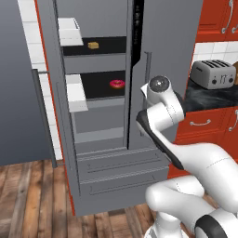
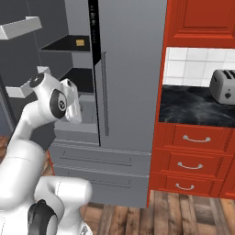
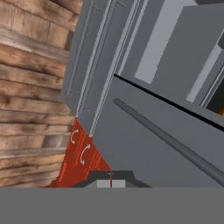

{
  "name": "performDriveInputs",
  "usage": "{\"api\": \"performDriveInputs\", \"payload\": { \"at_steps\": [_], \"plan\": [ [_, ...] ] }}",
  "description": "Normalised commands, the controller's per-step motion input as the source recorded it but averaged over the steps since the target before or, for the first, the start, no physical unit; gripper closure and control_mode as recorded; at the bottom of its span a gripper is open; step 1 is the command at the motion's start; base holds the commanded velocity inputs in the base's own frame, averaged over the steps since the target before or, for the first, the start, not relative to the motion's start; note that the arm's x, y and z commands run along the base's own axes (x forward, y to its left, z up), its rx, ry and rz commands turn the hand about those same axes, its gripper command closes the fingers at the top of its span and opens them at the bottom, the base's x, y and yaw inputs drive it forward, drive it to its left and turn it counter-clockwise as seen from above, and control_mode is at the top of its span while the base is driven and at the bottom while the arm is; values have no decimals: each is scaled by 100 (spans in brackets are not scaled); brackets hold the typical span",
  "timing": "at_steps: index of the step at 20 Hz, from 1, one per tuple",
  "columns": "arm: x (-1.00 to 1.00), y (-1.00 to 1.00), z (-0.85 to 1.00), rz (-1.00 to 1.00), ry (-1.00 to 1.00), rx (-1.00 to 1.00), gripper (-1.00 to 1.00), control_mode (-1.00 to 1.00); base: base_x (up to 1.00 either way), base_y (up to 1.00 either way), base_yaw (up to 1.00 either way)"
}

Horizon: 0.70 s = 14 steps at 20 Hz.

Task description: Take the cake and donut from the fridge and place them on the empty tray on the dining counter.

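Fridge left door open; cake above donut

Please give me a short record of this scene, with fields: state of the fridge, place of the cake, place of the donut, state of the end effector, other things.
fridge: left door open, right door closed
cake: upper black shelf inside the fridge
donut: on the shelf below the cake
end effector: shut, holds nothing, faces the closed right door
other things: grey toaster on the black counter right of the fridge
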Motion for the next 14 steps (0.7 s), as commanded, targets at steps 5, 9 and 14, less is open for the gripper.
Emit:
{"api": "performDriveInputs", "payload": {
  "at_steps": [5, 9, 14],
  "plan": [
    [9, -10, 3, 28, -2, -7, 100, -100, 0, 0, 0],
    [17, 0, 7, 26, -3, -7, 100, -100, 0, 0, 0],
    [14, -2, 13, 29, 0, -17, 100, -100, 0, 0, 0]
  ]
}}
